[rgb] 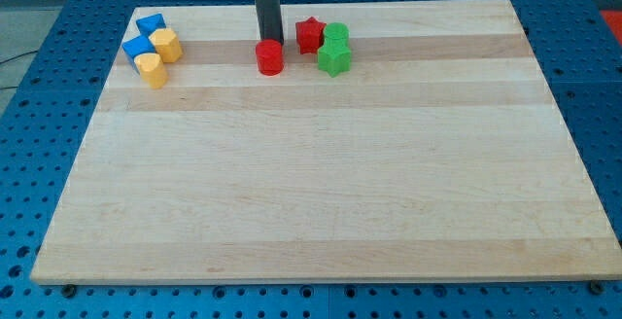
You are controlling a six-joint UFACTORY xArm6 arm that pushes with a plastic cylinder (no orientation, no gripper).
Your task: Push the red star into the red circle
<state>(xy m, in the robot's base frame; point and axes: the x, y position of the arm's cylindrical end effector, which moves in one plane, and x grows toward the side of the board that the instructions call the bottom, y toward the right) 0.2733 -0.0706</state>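
The wooden board (321,183) is bare across the view's bottom and middle. Going up, I reach the red circle (269,57) left of centre, the green star (333,58) to its right, and a yellow block (150,68) at far left. My tip (269,42) sits just behind the red circle, about touching it — a bare rod, no claw to release or clench. The red star (309,35) lies up-right of the circle, apart from it, against a green block (336,35) — two blue blocks (137,47) (151,24) and a second yellow (167,44) cluster at top left
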